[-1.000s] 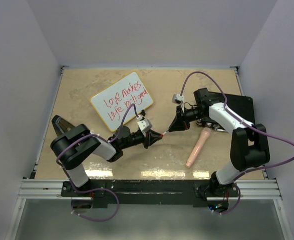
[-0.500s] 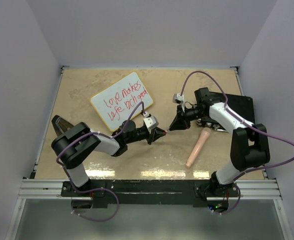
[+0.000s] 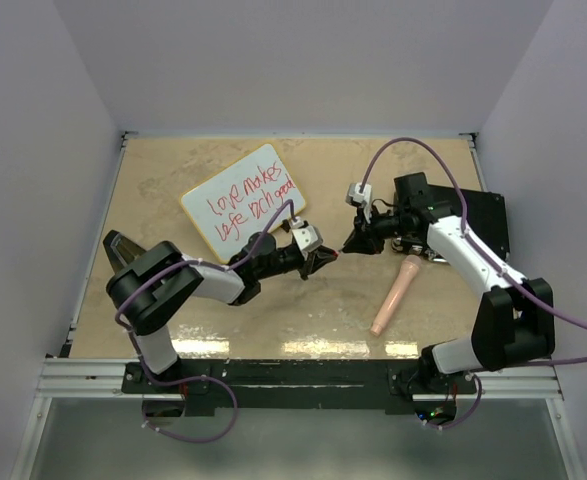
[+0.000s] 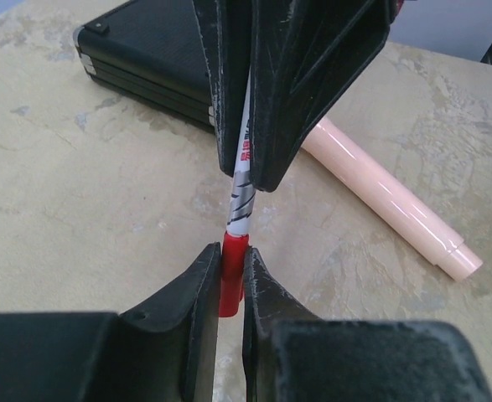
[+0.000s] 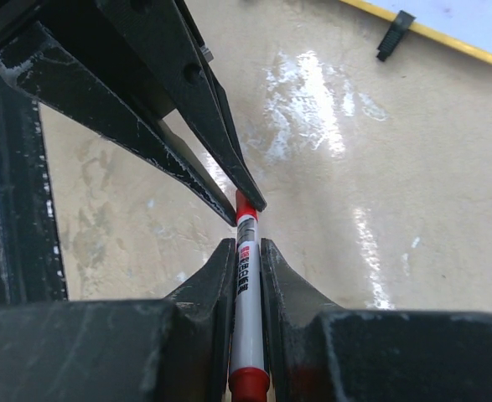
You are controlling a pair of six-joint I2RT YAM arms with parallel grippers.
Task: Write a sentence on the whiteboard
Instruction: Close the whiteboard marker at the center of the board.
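The whiteboard (image 3: 243, 202) lies flat at the far left of the table (image 3: 196, 331), with the red sentence (image 3: 251, 200) in two lines across it. So I judge the writing is done and the step in hand is capping the marker.

Both my tools meet mid-table, near and right of the board. My right gripper (image 3: 351, 243) is pinched on the marker (image 5: 247, 276) barrel. My left gripper (image 3: 323, 262) is pinched on the red cap (image 4: 231, 276) at its tip end.

Next move, as I judge it: open the left gripper to let go of the cap, with the right grip kept tight on the barrel.

Views:
- The top view gives the layout but the marker is barely a speck there.
- The left wrist view shows cap meeting barrel, though I cannot tell if it is fully seated. It also shows the black case (image 4: 145, 50) and peach tube (image 4: 388, 201) behind.
- The right wrist view shows the barrel print, the red rear end, and the board's yellow rim with a clip foot (image 5: 394, 35).
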